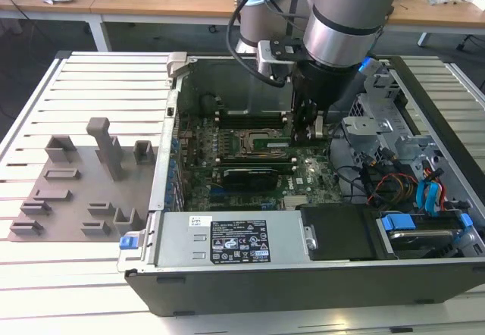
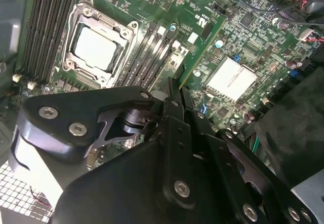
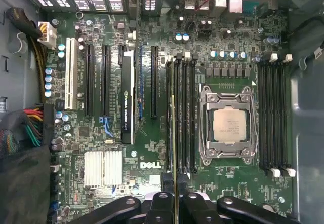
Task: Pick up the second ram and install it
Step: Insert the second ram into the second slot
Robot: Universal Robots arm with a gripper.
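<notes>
Pincer is clamping the second ram edge-on, holding it along memory slots beside processor socket.

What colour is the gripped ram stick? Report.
The second ram is green, best in the second wrist view.

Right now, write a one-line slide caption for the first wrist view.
Fingers grip the second ram edge-on at the memory slots beside the processor socket.

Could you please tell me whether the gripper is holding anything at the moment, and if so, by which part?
Yes: the gripper holds the second ram, pinching its flat faces along the upper edge, seemingly near mid-length.
</notes>
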